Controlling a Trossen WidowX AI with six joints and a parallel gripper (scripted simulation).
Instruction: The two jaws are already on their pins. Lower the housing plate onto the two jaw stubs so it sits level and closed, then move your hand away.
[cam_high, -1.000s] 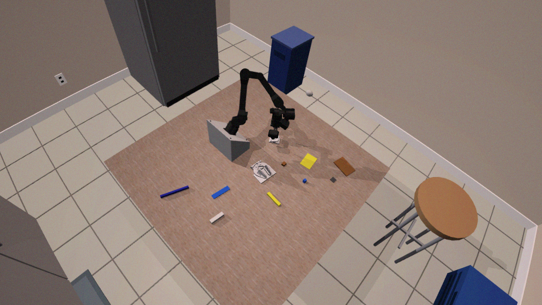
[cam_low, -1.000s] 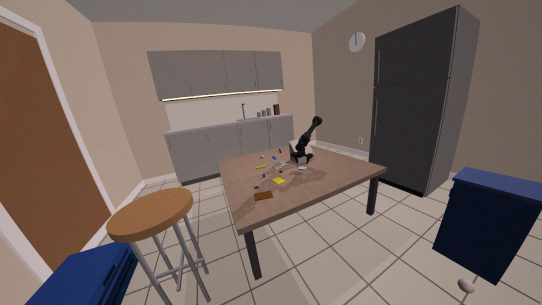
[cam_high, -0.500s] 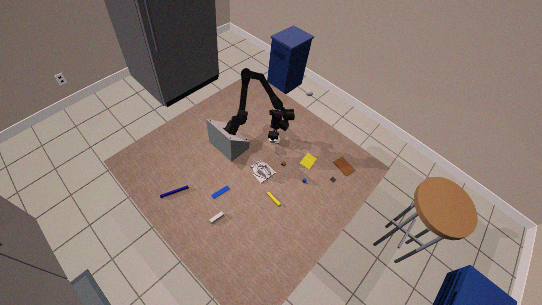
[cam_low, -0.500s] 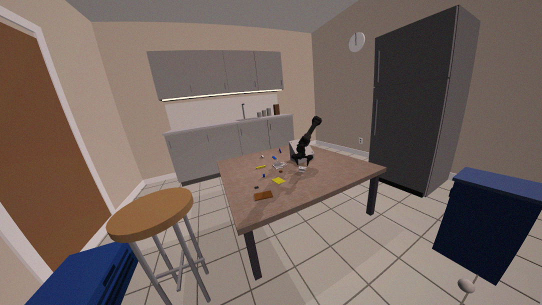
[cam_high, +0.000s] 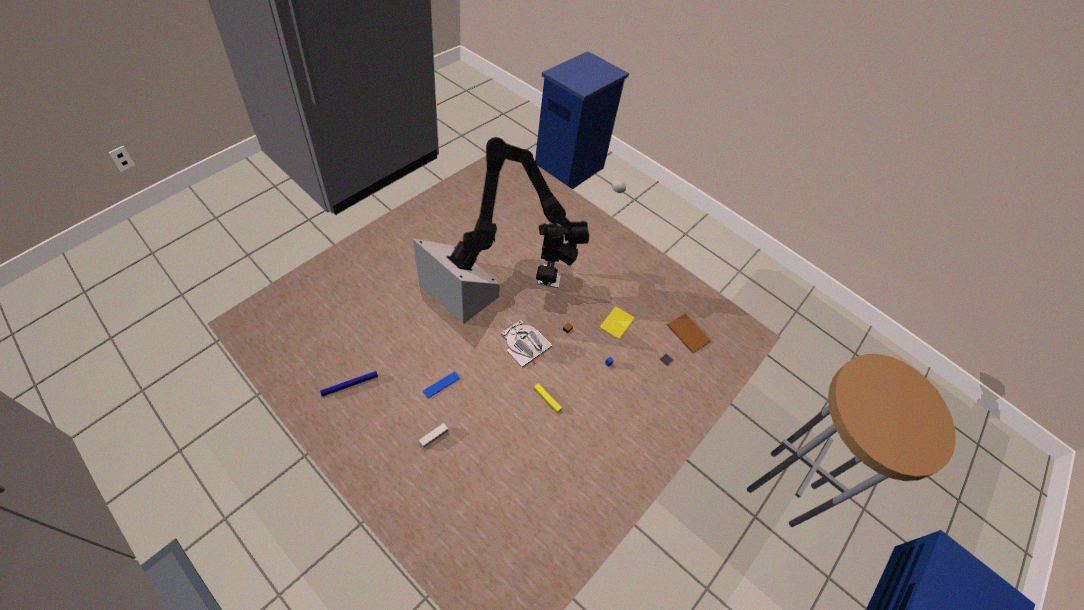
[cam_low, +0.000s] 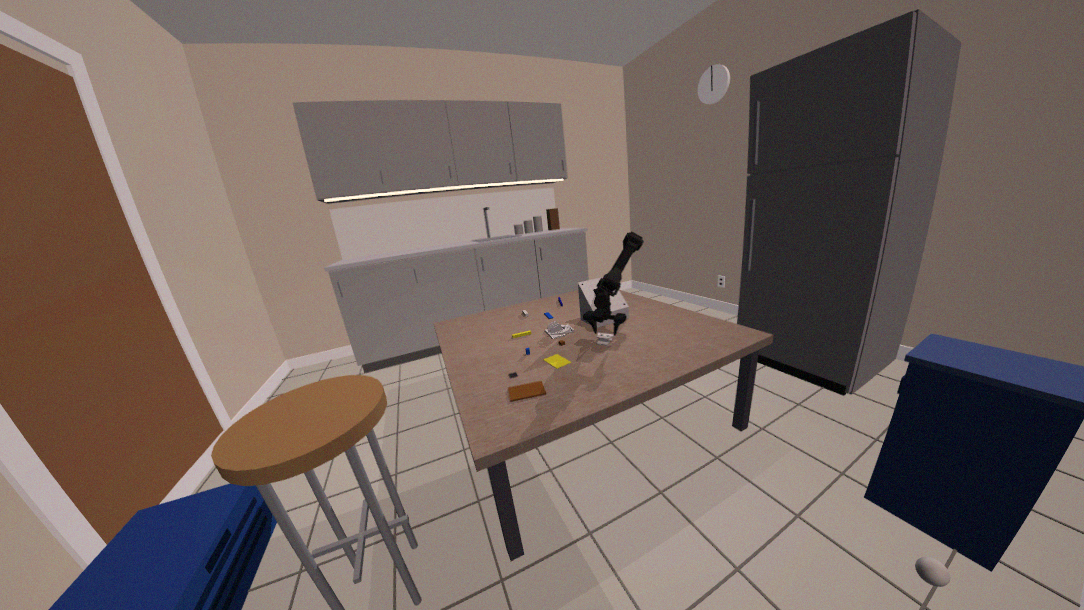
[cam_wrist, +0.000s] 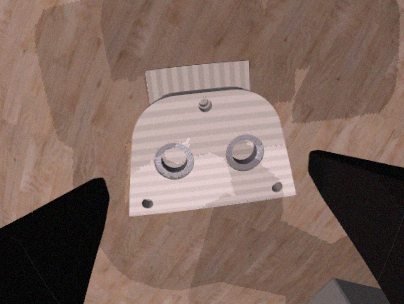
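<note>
The housing plate (cam_high: 554, 283) (cam_low: 604, 339) (cam_wrist: 200, 125) is white, with a rounded end, two ring-edged holes and small round holes. It stands apart from the base, and a ribbed strip shows beyond its rounded edge in the wrist view. My gripper (cam_high: 547, 279) (cam_low: 604, 332) (cam_wrist: 210, 175) is open above it, one finger to each side, with nothing held. The white base plate (cam_high: 542, 347) (cam_low: 557, 336) lies nearer the middle of the table with the two grey jaws on it. The stubs are too small to make out. The plate's underside is hidden.
A small brown block (cam_high: 567, 327) (cam_low: 561, 342) lies between the base and a yellow sheet (cam_high: 617, 323) (cam_low: 557, 361). A brown slab (cam_high: 689, 333) (cam_low: 526, 391) lies farther out. A yellow bar (cam_high: 547, 397) and blue bar (cam_high: 441, 384) lie near the base plate. My grey mount (cam_high: 443, 289) stands close by.
</note>
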